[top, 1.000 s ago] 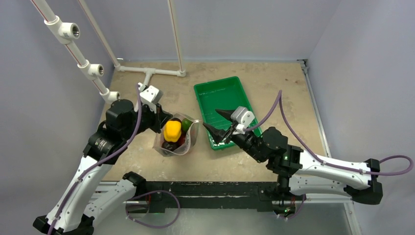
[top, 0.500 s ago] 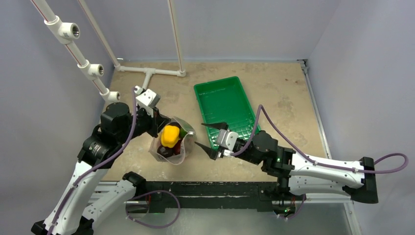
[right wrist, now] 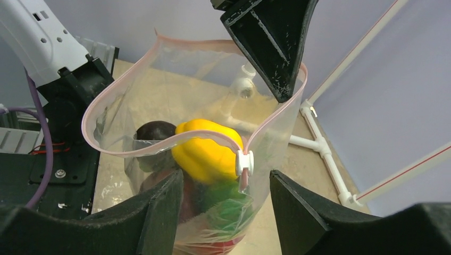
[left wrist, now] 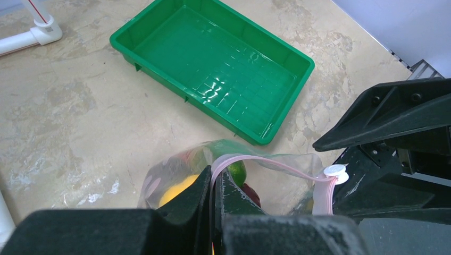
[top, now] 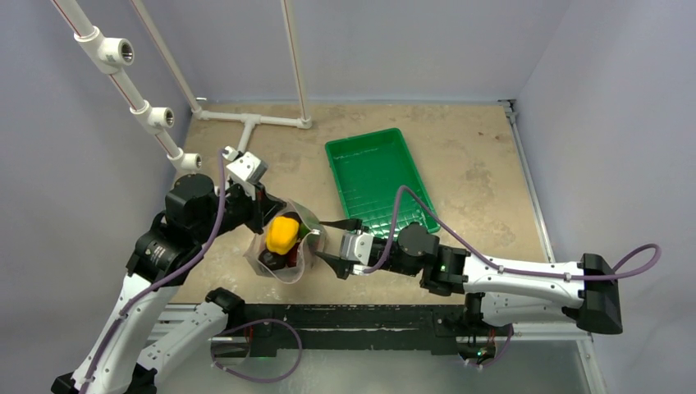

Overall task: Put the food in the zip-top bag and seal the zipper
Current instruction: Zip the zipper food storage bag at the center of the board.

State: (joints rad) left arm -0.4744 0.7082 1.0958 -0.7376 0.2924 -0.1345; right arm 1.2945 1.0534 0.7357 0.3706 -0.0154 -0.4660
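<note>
**Left jaws pinch the bag mouth, right jaws gape at the slider**

The left gripper (left wrist: 214,179) has its jaws pressed together on the narrow pink zipper strip (left wrist: 266,160) of the clear floppy plastic zip-top bag (top: 283,256). It holds the open mouth up over the front-left of the beige desk (top: 476,164). Whether the bag's bottom rests on the desk cannot be told.

The right gripper (right wrist: 227,186) has its jaws wide apart, and the small white slider (right wrist: 244,161) sits just ahead of the gap. Contact with the bag cannot be told.

Inside the bag, a yellow plastic toy pepper (right wrist: 205,150) lies uppermost, with a dark rounded piece (right wrist: 151,130) beside it and a green piece (right wrist: 230,210) below. The plastic blurs the lower pieces.

The green plastic tray (top: 377,174) lies apart, beyond the right gripper.
</note>
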